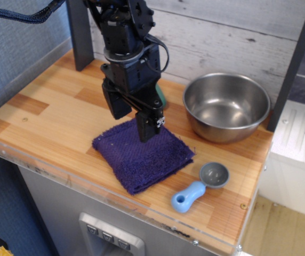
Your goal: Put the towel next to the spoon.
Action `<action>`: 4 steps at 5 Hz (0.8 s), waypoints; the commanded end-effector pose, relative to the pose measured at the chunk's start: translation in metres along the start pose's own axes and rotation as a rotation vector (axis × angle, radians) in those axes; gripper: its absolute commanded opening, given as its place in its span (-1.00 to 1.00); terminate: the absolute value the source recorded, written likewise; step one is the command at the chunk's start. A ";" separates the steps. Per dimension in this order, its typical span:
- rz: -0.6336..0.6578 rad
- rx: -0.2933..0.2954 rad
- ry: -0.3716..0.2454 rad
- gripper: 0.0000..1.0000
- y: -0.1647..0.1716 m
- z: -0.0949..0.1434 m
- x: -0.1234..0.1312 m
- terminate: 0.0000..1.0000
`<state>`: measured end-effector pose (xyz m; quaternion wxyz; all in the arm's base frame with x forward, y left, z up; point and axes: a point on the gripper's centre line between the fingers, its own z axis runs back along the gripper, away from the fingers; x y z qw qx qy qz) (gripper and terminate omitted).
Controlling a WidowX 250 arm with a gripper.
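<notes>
The dark purple towel [142, 156] lies flat on the wooden counter near its front edge. The spoon [200, 186], with a light-blue handle and a round grey bowl, lies just to the right of the towel, a small gap between them. My gripper [131, 118] hangs above the towel's far left part, open and empty, its two black fingers [146, 127] pointing down and clear of the cloth.
A large steel bowl [226, 106] stands at the back right. A green object [161, 99] peeks out behind the gripper. A dark post [80, 34] stands at the back left. The counter's front edge [115, 197] is close to the towel and spoon.
</notes>
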<state>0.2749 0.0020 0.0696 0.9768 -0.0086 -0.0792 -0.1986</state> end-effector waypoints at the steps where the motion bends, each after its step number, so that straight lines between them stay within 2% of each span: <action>1: -0.003 0.018 -0.045 1.00 0.004 0.015 -0.003 -1.00; 3: -0.003 0.018 -0.045 1.00 0.004 0.015 -0.003 -1.00; 4: -0.003 0.018 -0.045 1.00 0.004 0.015 -0.003 1.00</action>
